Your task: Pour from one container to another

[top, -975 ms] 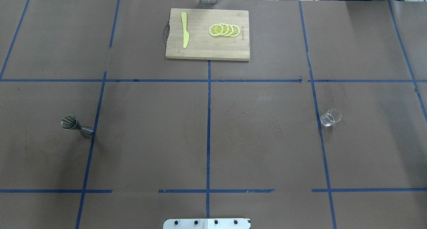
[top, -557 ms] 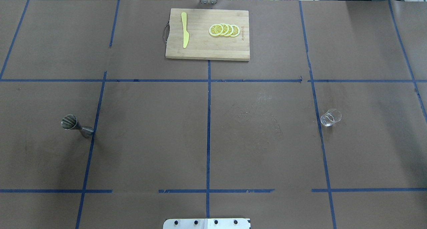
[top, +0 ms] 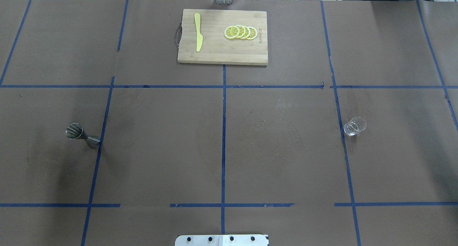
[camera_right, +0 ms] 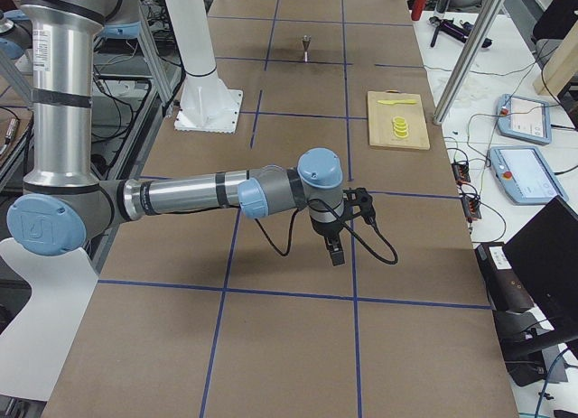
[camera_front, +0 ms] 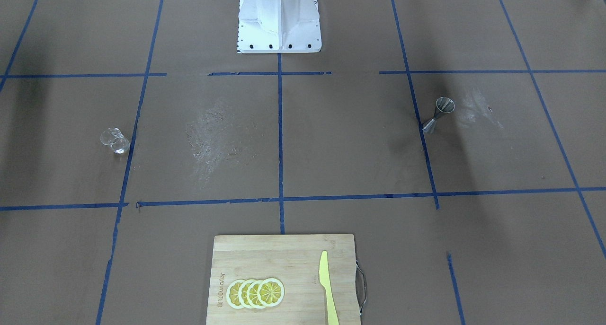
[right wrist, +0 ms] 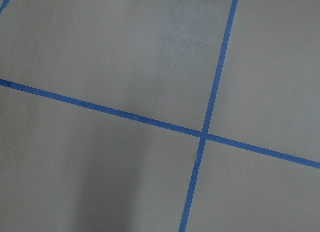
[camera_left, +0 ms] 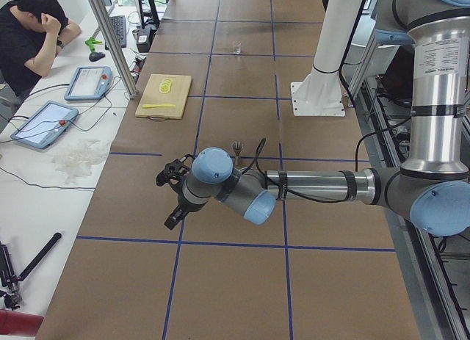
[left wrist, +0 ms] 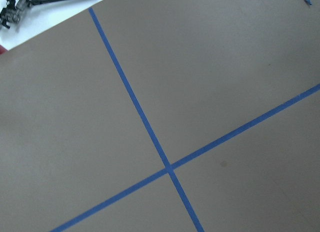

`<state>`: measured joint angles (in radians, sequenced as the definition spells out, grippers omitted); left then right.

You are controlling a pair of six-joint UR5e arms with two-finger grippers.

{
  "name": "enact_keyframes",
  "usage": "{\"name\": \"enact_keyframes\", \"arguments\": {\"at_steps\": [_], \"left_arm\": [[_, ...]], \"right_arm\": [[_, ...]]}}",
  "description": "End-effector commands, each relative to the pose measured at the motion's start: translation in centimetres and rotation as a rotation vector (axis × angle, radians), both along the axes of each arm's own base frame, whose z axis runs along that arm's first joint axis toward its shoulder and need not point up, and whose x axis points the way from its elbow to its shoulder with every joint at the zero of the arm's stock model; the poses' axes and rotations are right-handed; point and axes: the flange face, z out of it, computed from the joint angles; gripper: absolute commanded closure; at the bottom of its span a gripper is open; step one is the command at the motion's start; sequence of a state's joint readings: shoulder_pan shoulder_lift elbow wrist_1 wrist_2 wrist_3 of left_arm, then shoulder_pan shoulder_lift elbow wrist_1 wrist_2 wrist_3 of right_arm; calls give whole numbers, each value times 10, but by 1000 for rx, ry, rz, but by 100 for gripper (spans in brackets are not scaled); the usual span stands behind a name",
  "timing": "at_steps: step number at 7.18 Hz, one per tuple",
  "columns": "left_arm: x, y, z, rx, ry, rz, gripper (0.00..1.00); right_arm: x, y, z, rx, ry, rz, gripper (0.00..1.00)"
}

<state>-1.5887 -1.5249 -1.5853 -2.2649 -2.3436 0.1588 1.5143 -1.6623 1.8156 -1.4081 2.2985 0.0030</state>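
nothing on the counter has shifted since a second ago: jigger upright on the robot's left, glass well apart on its right. left gripper and right gripper hover away from both; spread or pressed together, i cannot tell. i'd take the jigger at its waist, kept level.

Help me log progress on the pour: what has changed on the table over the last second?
Nothing visibly changed in the overhead view. The jigger, the small clear glass and the cutting board with its yellow knife and lemon slices all stand where they were, untouched.
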Motion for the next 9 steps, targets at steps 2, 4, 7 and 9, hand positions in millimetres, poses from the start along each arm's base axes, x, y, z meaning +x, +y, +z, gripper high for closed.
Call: {"name": "enact_keyframes", "arguments": {"at_steps": [2, 4, 7, 9], "left_arm": [[1, 4, -41, 141, 69, -68, 0], [33, 4, -59, 193, 105, -26, 0], [134, 23, -120, 102, 356, -80, 0], [183, 47, -131, 101, 399, -185, 0]], "right_arm": [[-1, -2, -1, 25, -11, 10, 0], [-1, 0, 0, 15, -14, 17, 0], [0, 3, 1, 11, -15, 18, 0], [0, 5, 3, 8, -15, 18, 0]]}}
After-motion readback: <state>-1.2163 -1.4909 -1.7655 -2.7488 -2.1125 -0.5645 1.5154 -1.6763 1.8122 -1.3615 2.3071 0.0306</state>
